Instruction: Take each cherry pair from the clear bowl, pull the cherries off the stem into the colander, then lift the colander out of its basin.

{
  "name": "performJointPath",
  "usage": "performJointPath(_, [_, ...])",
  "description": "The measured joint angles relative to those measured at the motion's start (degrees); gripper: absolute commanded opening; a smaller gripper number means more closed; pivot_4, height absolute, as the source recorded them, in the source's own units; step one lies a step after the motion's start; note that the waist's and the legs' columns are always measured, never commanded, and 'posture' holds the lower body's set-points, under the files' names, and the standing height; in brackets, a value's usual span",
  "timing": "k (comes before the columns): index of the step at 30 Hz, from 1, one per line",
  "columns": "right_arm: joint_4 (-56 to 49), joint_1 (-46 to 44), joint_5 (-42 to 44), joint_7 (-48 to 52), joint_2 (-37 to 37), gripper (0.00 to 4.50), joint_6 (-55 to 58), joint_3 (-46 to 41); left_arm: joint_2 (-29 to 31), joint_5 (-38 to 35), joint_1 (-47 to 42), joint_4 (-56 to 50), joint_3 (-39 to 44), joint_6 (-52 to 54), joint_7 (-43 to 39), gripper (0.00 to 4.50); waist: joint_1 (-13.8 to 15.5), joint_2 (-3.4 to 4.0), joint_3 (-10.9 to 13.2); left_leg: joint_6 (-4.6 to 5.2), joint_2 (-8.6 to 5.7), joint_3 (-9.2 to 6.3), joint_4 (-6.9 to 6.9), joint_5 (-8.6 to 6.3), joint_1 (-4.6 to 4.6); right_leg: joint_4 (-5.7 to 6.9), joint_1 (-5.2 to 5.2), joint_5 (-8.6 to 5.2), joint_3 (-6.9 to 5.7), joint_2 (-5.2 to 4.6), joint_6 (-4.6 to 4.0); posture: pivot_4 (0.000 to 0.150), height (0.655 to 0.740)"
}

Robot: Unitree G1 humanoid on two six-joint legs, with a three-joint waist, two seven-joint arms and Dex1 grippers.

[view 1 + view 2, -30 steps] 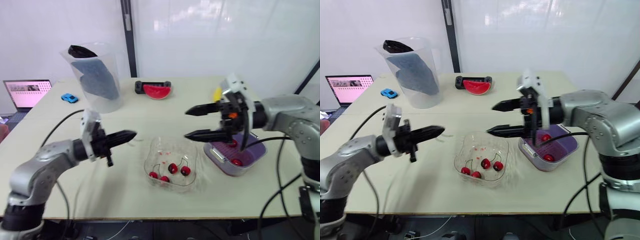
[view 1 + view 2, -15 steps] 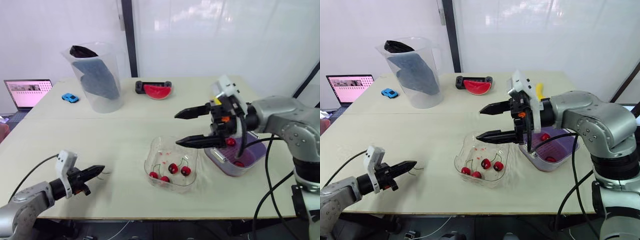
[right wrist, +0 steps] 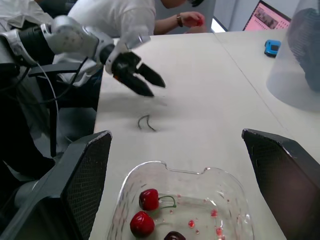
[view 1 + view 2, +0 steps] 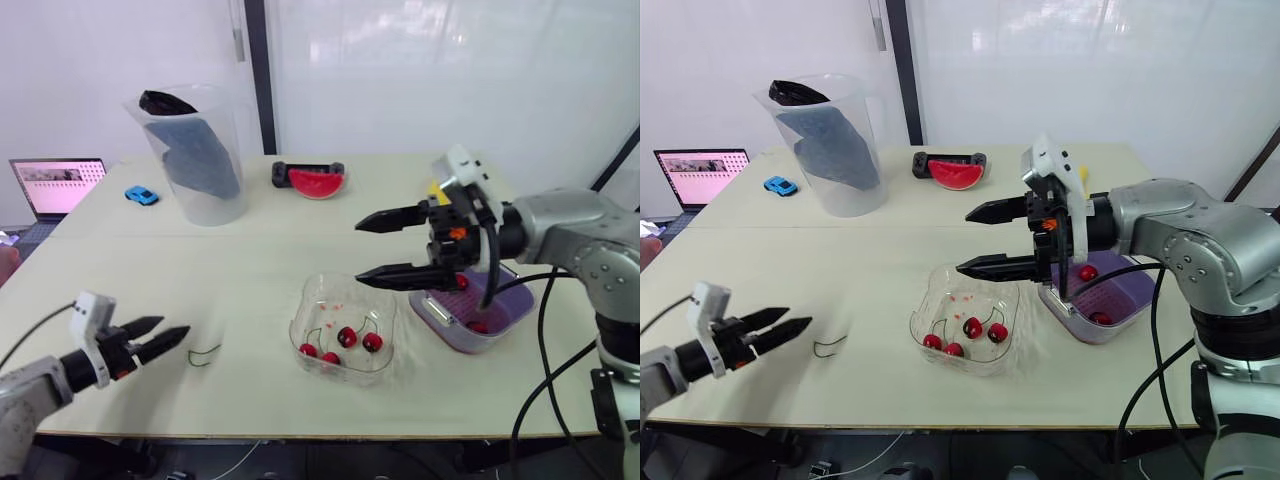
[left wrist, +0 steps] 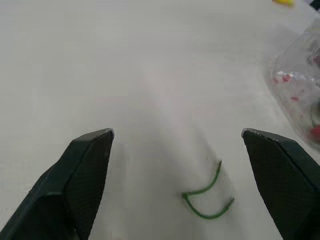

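Observation:
The clear bowl (image 4: 343,325) stands mid-table with several red cherries (image 4: 346,337) on stems in it. To its right the purple colander (image 4: 497,303) sits in its basin, holding a few loose cherries (image 4: 478,327). My right gripper (image 4: 360,255) hovers open between bowl and colander, above the bowl's right rim, with nothing between its fingers. My left gripper (image 4: 160,335) is low near the table's front left, open and empty. A bare green stem (image 5: 206,192) lies on the table just ahead of it, also visible as the stem (image 4: 205,355) left of the bowl.
A clear pitcher (image 4: 195,155) with dark cloth stands at the back left, with a blue toy car (image 4: 140,196) and a laptop (image 4: 55,185) beyond it. A watermelon slice toy (image 4: 312,178) lies at the back centre. A person (image 3: 130,15) sits past the table's left end.
My left arm swung from beside the bowl down to the front left, then opened and let the green stem drop onto the table. The right gripper shifted only slightly, staying open.

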Motion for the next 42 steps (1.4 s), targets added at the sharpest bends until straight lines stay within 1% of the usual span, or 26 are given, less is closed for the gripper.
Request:
performJointPath(3, [0.24,0.12,0.56,0.21,-2.13,4.5,0.01,-1.75,2.19,-2.34,-3.37,0.47,0.96,0.72,-4.06,4.43,-0.01,0.0,0.0,0.01,0.0,0.01,-0.01,-0.01,0.0,-0.02,0.01,0.0,-0.01,0.0,0.0,0.15,0.74])
performJointPath(8, [1.12,2.79,1.87,0.84,-6.38,4.5,0.91,-5.85,6.71,-5.27,-15.09,-0.37,-0.07,2.06,-8.36,4.43,-0.11,-0.01,0.02,0.03,-0.04,0.05,-0.01,-0.02,-0.01,-0.04,0.03,0.0,-0.01,0.0,0.0,0.15,0.74])
performJointPath(11, [1.13,7.14,3.45,0.52,-9.22,4.5,2.4,-10.58,7.28,-5.14,-25.23,-3.37,-7.07,2.93,-9.53,4.43,0.16,-0.04,0.02,0.04,-0.1,0.01,0.02,-0.02,-0.04,-0.04,0.08,0.0,-0.08,0.02,0.01,0.15,0.74])
performJointPath(14, [1.04,11.86,4.55,-0.68,-9.87,4.5,3.18,-15.04,5.16,-4.62,-31.08,-6.65,-12.82,2.82,-10.1,4.43,-0.2,-0.01,0.0,0.07,-0.12,0.12,0.02,-0.04,0.01,-0.01,0.05,0.0,0.01,0.03,0.01,0.15,0.74])
performJointPath(17, [0.8,18.21,4.95,-1.42,-11.75,4.5,3.82,-19.87,2.22,-4.89,-33.69,-7.7,-17.18,4.16,-10.03,4.43,-0.47,-0.01,0.01,0.08,-0.06,0.11,-0.01,-0.05,0.0,0.04,-0.01,0.0,0.02,0.16,0.01,0.15,0.74])
performJointPath(21, [-1.35,26.65,5.3,-1.43,-14.07,4.5,4.72,-25.95,2.45,-5.41,-34.86,-8.33,-17.87,5.39,-10.84,4.43,-0.39,0.0,0.02,0.09,-0.06,0.11,0.01,-0.05,0.0,0.05,0.01,0.0,0.02,0.15,0.01,0.15,0.74])
performJointPath(24, [-2.64,30.62,5.89,-1.3,-14.71,4.5,5.42,-28.48,3.05,-5.53,-35.02,-8.36,-17.87,5.77,-11.89,4.43,-0.19,0.0,0.02,0.09,-0.07,0.11,0.11,-0.05,0.01,0.04,0.1,0.0,0.02,0.13,0.01,0.15,0.74])
performJointPath(26, [-3.24,30.88,6.37,-1.56,-15.02,4.5,5.49,-28.63,3.15,-5.55,-35.01,-8.35,-17.87,6.12,-12.49,4.43,-0.17,0.01,0.02,0.09,-0.07,0.11,0.13,-0.05,0.02,0.04,0.11,0.0,0.02,0.13,0.01,0.15,0.74])
performJointPath(28, [-3.52,30.06,6.46,-2.53,-16.01,4.5,5.41,-27.95,3.16,-5.55,-34.86,-8.38,-17.73,6.22,-12.72,4.43,-0.2,0.0,0.02,0.09,-0.06,0.08,0.12,-0.05,0.02,0.02,0.12,0.0,-0.01,0.13,0.01,0.15,0.74])
performJointPath(30, [-3.95,25.78,6.7,-4.27,-16.24,4.5,5.55,-24.71,3.61,-5.27,-32.73,-9.08,-17.34,5.27,-13.72,4.43,-0.53,0.07,0.02,0.09,-0.05,0.16,0.04,-0.05,0.07,0.02,0.07,0.0,0.09,0.12,0.01,0.15,0.74])
performJointPath(33, [-6.79,19.39,6.14,-6.46,-17.22,4.5,5.55,-15.88,3.98,-4.47,-28.65,-10.13,-17.16,3.72,-15.54,4.43,-0.69,0.08,0.03,0.08,0.03,0.09,-0.04,-0.05,0.1,0.02,0.05,-0.01,0.06,0.18,-0.01,0.15,0.74])
performJointPath(35, [-7.94,16.46,5.62,-7.75,-16.7,4.5,5.99,-10.79,4.22,-3.99,-28.05,-10.23,-16.97,2.94,-15.82,4.43,-0.41,0.04,0.05,0.08,0.04,0.08,0.0,-0.04,0.05,0.0,0.05,-0.01,0.04,0.15,-0.01,0.15,0.74])
performJointPath(39, [-9.48,7.1,1.62,-11.83,-10.88,4.5,6.86,1.45,4.74,-3.55,-26.32,-12.65,-16.17,1.22,-16.08,4.43,-0.34,0.04,0.05,0.07,0.04,0.1,0.06,-0.04,0.02,-0.03,0.04,0.0,0.07,0.06,0.0,0.15,0.74])
performJointPath(42, [-10.56,3.93,-0.06,-14.36,-5.65,4.5,9.25,8.89,5.23,-2.52,-23.64,-14.86,-16.48,-0.18,-16.44,4.43,-0.26,0.04,0.04,0.07,0.05,0.06,-0.01,-0.04,-0.01,-0.03,0.0,0.0,0.05,0.08,0.0,0.15,0.74])
